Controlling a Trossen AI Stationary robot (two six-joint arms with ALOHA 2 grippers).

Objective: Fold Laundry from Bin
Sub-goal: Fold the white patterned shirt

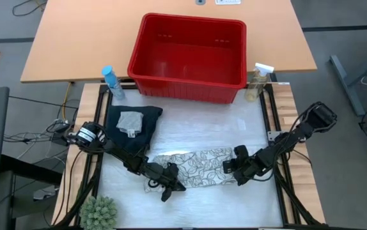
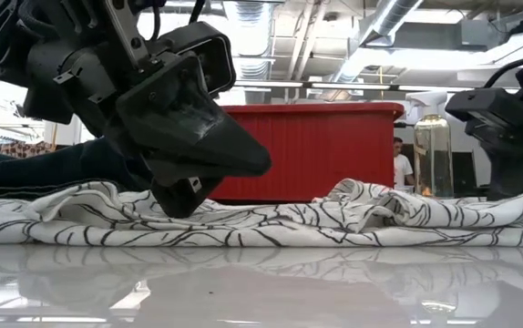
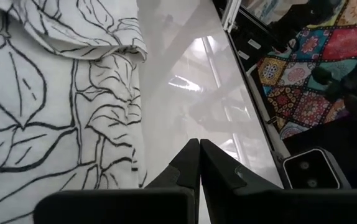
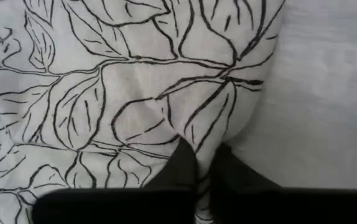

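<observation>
No text, brand, number or sign can be read in any view. A white label (image 1: 228, 2) lies at the tan table's (image 1: 75, 45) far edge, at twelve o'clock from the red bin (image 1: 190, 57), but its print is too small to make out.
</observation>
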